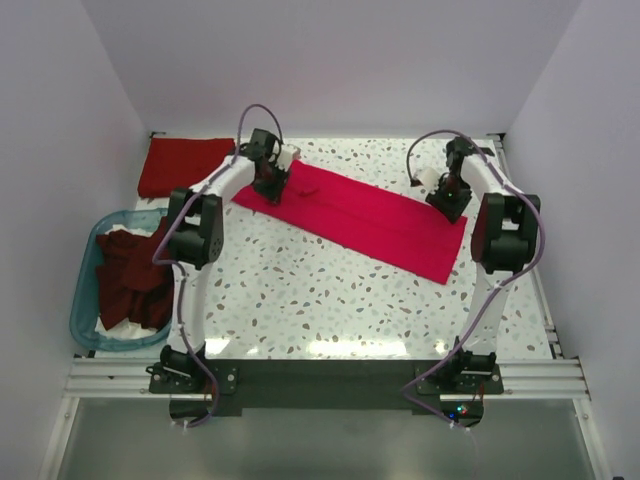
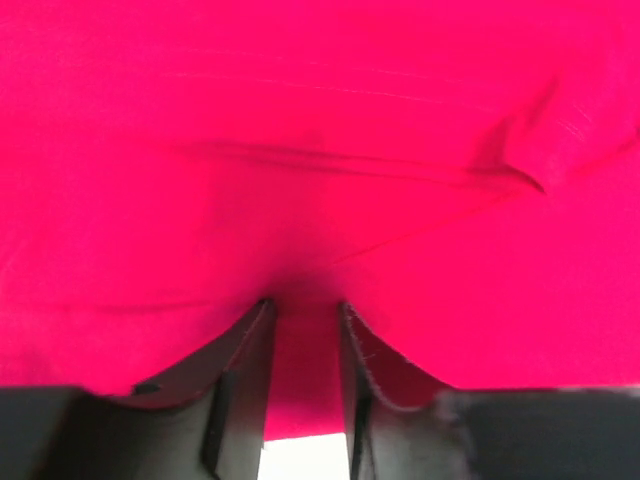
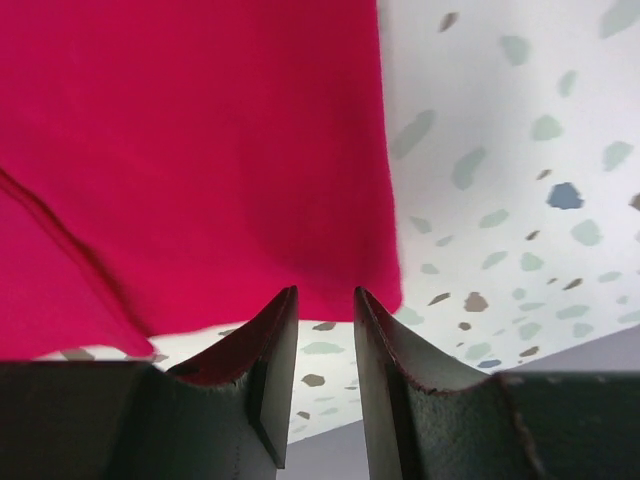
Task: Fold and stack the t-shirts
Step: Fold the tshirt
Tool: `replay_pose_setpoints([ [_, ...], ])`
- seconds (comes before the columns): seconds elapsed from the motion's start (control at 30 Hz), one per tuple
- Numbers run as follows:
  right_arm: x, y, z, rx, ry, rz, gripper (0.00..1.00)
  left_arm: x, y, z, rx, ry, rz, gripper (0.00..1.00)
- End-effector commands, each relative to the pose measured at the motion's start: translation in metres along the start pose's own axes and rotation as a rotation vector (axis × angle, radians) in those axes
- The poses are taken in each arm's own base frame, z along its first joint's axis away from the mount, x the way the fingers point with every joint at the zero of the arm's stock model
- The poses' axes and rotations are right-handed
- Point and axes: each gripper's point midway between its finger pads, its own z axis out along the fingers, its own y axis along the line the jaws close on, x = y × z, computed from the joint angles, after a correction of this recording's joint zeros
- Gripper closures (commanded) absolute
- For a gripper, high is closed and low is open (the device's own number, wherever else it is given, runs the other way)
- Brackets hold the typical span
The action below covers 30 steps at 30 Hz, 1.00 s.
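Crimson-pink fills most of the left wrist view. The crimson-pink t-shirt [image 1: 360,215] lies on the speckled table [image 1: 330,300] as a long flat band, running from upper left of centre down toward the right of the overhead view. The left gripper [image 1: 272,183] is down at the band's upper-left end and hides the cloth beneath it. In the left wrist view its fingers [image 2: 235,380] stand a little apart, with pink cloth showing in the gap and a dark crease gathered at their tips. Whether they pinch the cloth or only rest over it cannot be told. A sleeve hem [image 2: 540,180] shows, blurred, at the upper right of that view. The right gripper [image 1: 447,200] is at the band's far right corner. In its wrist view the jaws are slightly parted with bare table visible between them, and the cloth's edge lies just past the tips. A dark red t-shirt [image 1: 180,165] lies folded at the upper left of the overhead view. Maroon t-shirts [image 1: 130,275] are heaped in the blue tub [image 1: 78,300] at the left edge, their number unclear. Beneath them is something white [image 1: 110,325], too small to make out.
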Motion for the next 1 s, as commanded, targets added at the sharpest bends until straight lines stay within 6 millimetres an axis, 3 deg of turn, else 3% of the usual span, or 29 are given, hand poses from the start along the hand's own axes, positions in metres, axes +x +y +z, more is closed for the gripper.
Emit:
replay_pose_setpoints([
  [0.0,-0.002,0.011,-0.025,-0.022,-0.053,-0.057,0.68,-0.039,0.051,-0.004,-0.121,-0.091,0.085,0.62],
  [0.07,-0.005,0.020,-0.021,-0.055,-0.065,-0.064,0.68,-0.061,0.047,-0.018,-0.097,-0.176,0.105,0.55],
  [0.1,-0.005,0.026,-0.017,-0.074,-0.059,-0.069,0.68,-0.074,0.043,-0.036,-0.082,-0.233,0.116,0.54],
  [0.23,-0.014,0.056,-0.004,-0.134,-0.050,-0.114,0.70,-0.088,0.026,-0.072,-0.032,-0.341,0.113,0.48],
  [0.27,-0.016,0.061,-0.003,-0.134,-0.050,-0.125,0.71,-0.083,0.024,-0.073,-0.024,-0.341,0.099,0.47],
  [0.3,-0.012,0.075,0.002,-0.159,-0.024,-0.145,0.73,-0.087,0.020,-0.091,-0.008,-0.376,0.079,0.46],
  [0.33,-0.009,0.081,0.002,-0.168,-0.018,-0.151,0.74,-0.078,0.017,-0.093,0.008,-0.365,0.060,0.45],
  [0.37,-0.005,0.087,0.003,-0.178,-0.011,-0.156,0.75,-0.079,0.015,-0.108,0.015,-0.388,0.053,0.44],
  [0.43,0.009,0.106,0.003,-0.203,0.014,-0.180,0.77,-0.065,0.009,-0.111,0.046,-0.375,0.026,0.44],
  [0.47,0.015,0.114,0.002,-0.219,0.024,-0.188,0.78,-0.066,0.008,-0.126,0.040,-0.399,0.026,0.44],
  [0.57,0.032,0.154,-0.009,-0.292,0.050,-0.237,0.80,-0.049,0.001,-0.136,0.050,-0.394,0.014,0.44],
  [0.67,0.044,0.209,-0.024,-0.364,0.041,-0.313,0.80,-0.027,-0.005,-0.136,0.053,-0.360,-0.008,0.44],
  [0.7,0.052,0.236,-0.023,-0.409,0.064,-0.356,0.80,-0.022,-0.006,-0.135,0.049,-0.353,-0.015,0.44],
  [0.8,0.059,0.283,-0.045,-0.467,0.034,-0.425,0.80,-0.009,-0.013,-0.127,0.066,-0.336,-0.031,0.45],
  [0.87,0.059,0.303,-0.067,-0.530,-0.027,-0.419,0.79,-0.005,-0.015,-0.114,0.075,-0.308,-0.037,0.46],
  [0.93,0.050,0.301,-0.081,-0.523,-0.070,-0.409,0.78,-0.010,-0.022,-0.106,0.074,-0.290,-0.020,0.47],
  [0.97,0.048,0.298,-0.086,-0.511,-0.075,-0.403,0.79,-0.007,-0.020,-0.092,0.064,-0.258,-0.023,0.47],
])
